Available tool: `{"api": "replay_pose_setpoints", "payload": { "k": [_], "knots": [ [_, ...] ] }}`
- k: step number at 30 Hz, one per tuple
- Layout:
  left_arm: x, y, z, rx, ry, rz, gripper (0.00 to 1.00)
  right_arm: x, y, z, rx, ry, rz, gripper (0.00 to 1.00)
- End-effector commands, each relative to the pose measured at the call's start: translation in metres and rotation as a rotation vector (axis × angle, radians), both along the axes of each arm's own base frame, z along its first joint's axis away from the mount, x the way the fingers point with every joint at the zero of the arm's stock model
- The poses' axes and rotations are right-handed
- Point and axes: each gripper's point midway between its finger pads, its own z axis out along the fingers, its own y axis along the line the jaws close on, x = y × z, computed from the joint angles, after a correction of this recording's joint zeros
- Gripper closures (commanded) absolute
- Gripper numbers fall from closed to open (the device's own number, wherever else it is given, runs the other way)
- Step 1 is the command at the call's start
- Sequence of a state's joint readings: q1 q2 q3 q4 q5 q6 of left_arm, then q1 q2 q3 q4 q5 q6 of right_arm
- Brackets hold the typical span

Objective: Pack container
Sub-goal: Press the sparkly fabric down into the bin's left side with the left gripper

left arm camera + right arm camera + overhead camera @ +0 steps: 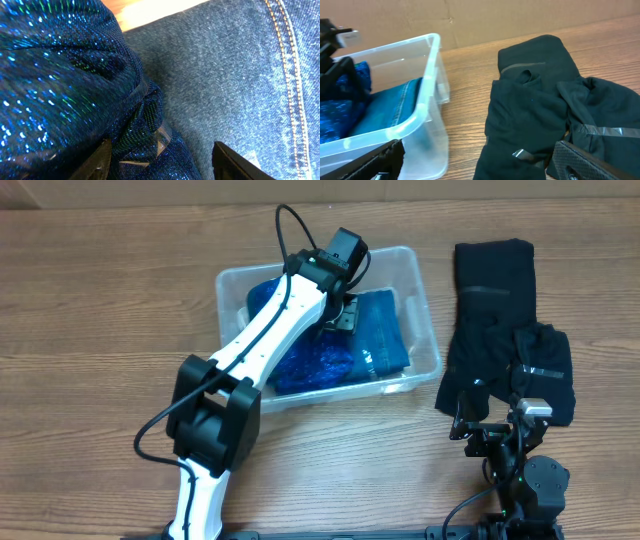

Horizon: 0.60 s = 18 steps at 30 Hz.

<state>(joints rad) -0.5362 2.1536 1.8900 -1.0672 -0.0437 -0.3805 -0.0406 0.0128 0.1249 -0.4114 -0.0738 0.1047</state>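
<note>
The clear plastic container (425,320) sits at the table's middle and also shows in the right wrist view (427,95). Inside lie folded blue jeans (385,335) and a sparkly blue garment (320,365). My left gripper (160,162) reaches down into the container. It is open, with its fingers either side of a fold of the sparkly garment (55,75), next to the jeans (225,80). My right gripper (480,165) is open and empty, low over the table at the near edge of a pile of black clothes (510,330).
The black clothes (545,105) lie on the wooden table right of the container, with grey tape strips on them. A brown cardboard wall stands behind the table in the right wrist view.
</note>
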Motion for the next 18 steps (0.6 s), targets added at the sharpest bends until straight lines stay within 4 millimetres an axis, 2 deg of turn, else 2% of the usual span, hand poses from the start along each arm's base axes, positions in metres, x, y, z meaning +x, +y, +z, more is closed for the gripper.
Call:
{"api": "replay_pose_setpoints", "payload": {
  "k": [1,4,6,7,9,11,14,16,18],
  "knots": [
    [-0.001,0.029,0.030,0.079,-0.065,0.065,0.31,0.000,-0.001,0.000,0.003,-0.006,-0.007,0.00],
    [-0.009,0.033,0.052,0.063,-0.080,0.065,0.27,0.000,-0.001,0.000,0.003,-0.006,-0.007,0.00],
    [-0.025,0.044,0.078,0.066,-0.089,0.087,0.25,0.000,-0.001,0.000,0.003,-0.006,-0.007,0.00],
    [-0.032,0.050,0.085,0.078,-0.080,0.096,0.24,0.000,-0.001,0.000,0.003,-0.006,-0.007,0.00],
    [-0.043,0.058,0.085,0.100,-0.041,0.107,0.21,0.000,-0.001,0.000,0.003,-0.006,-0.007,0.00],
    [-0.048,0.066,0.066,0.128,0.017,0.124,0.18,0.000,-0.001,0.000,0.003,-0.006,-0.007,0.00],
    [-0.059,0.074,0.010,0.153,0.166,0.138,0.15,0.000,-0.001,0.000,0.003,-0.006,-0.007,0.00],
    [-0.063,0.079,-0.037,0.170,0.249,0.151,0.14,0.000,-0.001,0.000,0.003,-0.006,-0.007,0.00],
    [-0.058,0.084,-0.057,0.173,0.276,0.170,0.14,0.000,-0.001,0.000,0.003,-0.006,-0.007,0.00]
  ]
}}
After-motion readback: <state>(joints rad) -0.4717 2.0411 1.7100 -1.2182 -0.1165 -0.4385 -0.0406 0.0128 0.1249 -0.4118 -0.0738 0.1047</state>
